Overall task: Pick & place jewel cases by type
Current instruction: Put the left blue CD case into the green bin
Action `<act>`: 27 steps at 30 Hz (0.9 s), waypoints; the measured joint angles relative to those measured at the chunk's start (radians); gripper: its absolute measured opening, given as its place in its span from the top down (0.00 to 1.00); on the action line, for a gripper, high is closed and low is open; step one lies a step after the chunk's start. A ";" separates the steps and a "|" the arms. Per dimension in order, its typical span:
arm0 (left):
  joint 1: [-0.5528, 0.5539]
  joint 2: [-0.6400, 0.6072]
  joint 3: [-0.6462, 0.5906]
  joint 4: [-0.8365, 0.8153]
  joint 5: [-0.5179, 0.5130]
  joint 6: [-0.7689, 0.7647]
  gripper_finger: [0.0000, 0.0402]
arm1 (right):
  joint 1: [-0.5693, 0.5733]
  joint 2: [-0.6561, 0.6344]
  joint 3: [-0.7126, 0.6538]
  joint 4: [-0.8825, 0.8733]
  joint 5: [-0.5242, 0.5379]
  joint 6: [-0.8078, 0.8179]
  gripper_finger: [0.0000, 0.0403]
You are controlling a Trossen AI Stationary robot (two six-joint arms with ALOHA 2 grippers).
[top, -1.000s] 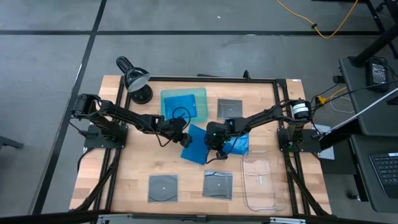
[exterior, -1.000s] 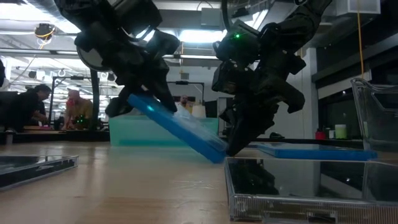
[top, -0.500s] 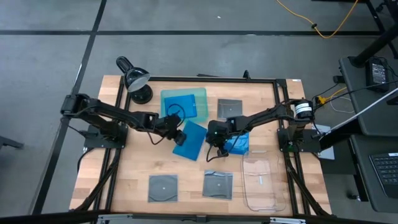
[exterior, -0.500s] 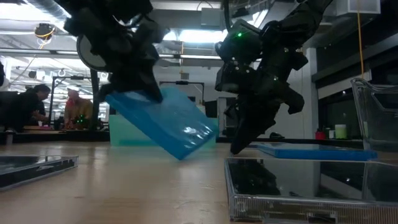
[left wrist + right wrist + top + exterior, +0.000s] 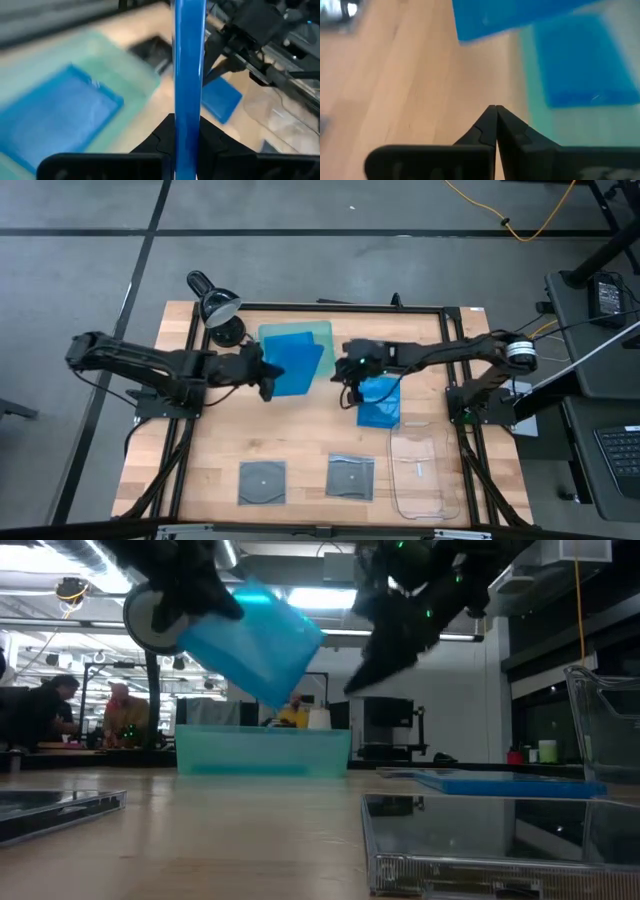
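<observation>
while the left pincer grips a blue case tilted in the air over the green tray, the right pincer hangs clenched and empty beside another blue case on the worktop.

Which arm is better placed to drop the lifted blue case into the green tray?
Left. Its pincer is shut on the blue jewel case, held over the green tray. The right pincer is shut and empty, beside the tray.
</observation>
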 joint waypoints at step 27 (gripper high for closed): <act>-0.173 -0.078 0.002 0.582 -0.252 1.093 0.93 | -0.041 -0.323 0.002 0.096 -0.009 0.113 0.98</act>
